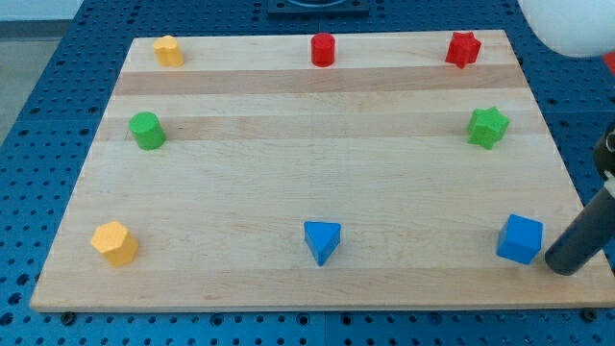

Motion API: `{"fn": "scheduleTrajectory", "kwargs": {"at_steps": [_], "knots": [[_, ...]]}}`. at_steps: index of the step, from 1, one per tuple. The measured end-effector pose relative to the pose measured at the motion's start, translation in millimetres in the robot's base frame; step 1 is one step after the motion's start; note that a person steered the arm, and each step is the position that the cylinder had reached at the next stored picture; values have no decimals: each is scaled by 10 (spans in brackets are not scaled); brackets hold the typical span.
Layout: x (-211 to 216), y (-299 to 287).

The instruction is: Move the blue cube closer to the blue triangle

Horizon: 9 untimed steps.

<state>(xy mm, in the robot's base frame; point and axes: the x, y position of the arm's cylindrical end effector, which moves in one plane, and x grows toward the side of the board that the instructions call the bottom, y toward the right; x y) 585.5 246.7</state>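
The blue cube (pixel 520 239) sits near the wooden board's bottom right corner. The blue triangle (pixel 322 240) sits at the bottom middle, well to the cube's left. My tip (pixel 564 266) is the lower end of a dark rod that comes in from the view's right edge. It stands just right of the blue cube and slightly below it, very close to the cube's right side. I cannot tell whether it touches the cube.
A yellow block (pixel 115 242) sits at bottom left, a green cylinder (pixel 147 130) at left, a yellow block (pixel 168 50) at top left, a red cylinder (pixel 323 49) at top middle, a red star (pixel 462 49) at top right, a green star (pixel 488 127) at right. The board's right edge (pixel 567 173) lies near my rod.
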Motion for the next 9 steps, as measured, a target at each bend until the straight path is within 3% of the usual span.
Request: {"fn": "scheduleTrajectory", "kwargs": {"at_steps": [5,8,9], "knots": [[-367,-310],[-180,-1005],[-287,-950]]}}
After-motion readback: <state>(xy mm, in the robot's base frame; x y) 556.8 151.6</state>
